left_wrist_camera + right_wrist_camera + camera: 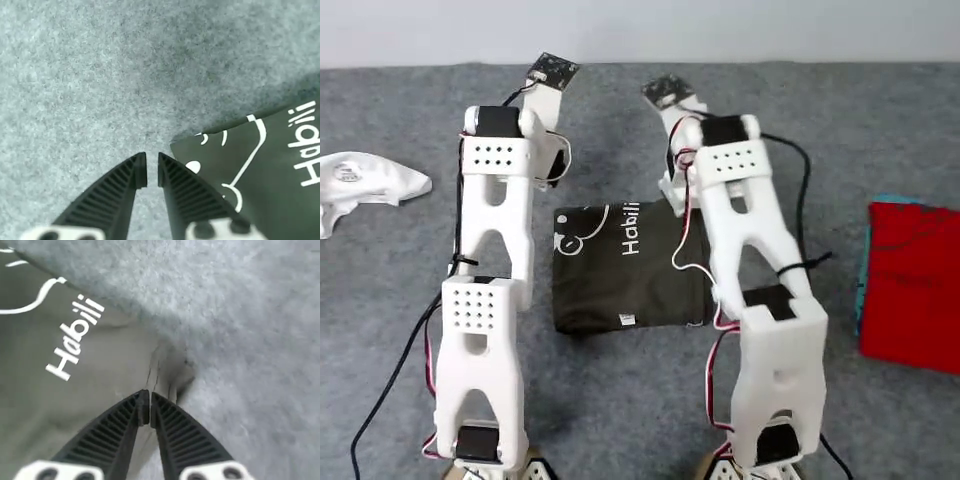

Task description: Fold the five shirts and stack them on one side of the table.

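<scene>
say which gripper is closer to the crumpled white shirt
Left. The left gripper is at the corner of the black shirt nearest the white shirt; the right gripper is at its opposite side.

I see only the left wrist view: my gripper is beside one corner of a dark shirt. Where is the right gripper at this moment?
Observer: The right gripper is at another corner of the same dark shirt, fingers closed, over a creased spot.
Operator: Is any shirt already folded?
Observer: Yes, a folded red shirt lies far out to the right, on top of a teal cloth.
Operator: And what is on the left side?
Observer: A white shirt lies there crumpled, not yet folded.
</scene>
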Available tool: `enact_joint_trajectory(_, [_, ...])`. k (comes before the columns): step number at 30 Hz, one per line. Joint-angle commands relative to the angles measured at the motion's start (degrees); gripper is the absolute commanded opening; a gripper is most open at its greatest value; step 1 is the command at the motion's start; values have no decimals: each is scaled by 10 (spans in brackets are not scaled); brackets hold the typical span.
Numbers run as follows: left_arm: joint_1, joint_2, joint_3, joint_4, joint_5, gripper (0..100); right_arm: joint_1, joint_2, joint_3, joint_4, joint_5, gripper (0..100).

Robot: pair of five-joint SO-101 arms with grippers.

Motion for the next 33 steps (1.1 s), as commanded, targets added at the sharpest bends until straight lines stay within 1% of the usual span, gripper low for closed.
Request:
enact_joint_trajectory(1, [2, 16, -5, 0, 34, 47, -1, 29, -27, -40, -6, 9])
enact_joint_trajectory(3, [2, 40, -5, -6, 47, 47, 10, 50, -27, -55, -6, 9])
enact_joint_trajectory(7, [3, 79, -6, -7, 48, 47, 27, 72, -27, -65, -9, 9])
enact_joint_trajectory(9, [-1, 94, -6, -6, 48, 47, 36, 77, -27, -65, -30, 9])
enact_joint_trajectory(13, [-4, 101, -20, -3, 47, 47, 55, 78, -27, -62, -46, 9])
enact_joint_trajectory(17, [-1, 86, -51, 18, 49, 46, 53, 58, -27, -51, -45, 9])
enact_joint_trajectory(21, [2, 34, -52, 17, 50, 29, 39, 13, -27, -24, -45, 9])
enact_joint_trajectory(25, [-11, -44, -7, 17, 48, 29, 19, -34, -27, 36, -46, 9])
enact_joint_trajectory(28, [-45, -111, 56, 17, 47, 29, -1, -58, -27, 98, -45, 9])
enact_joint_trajectory(33, [-127, -215, 170, 17, 46, 29, -37, -72, -25, 201, -44, 9])
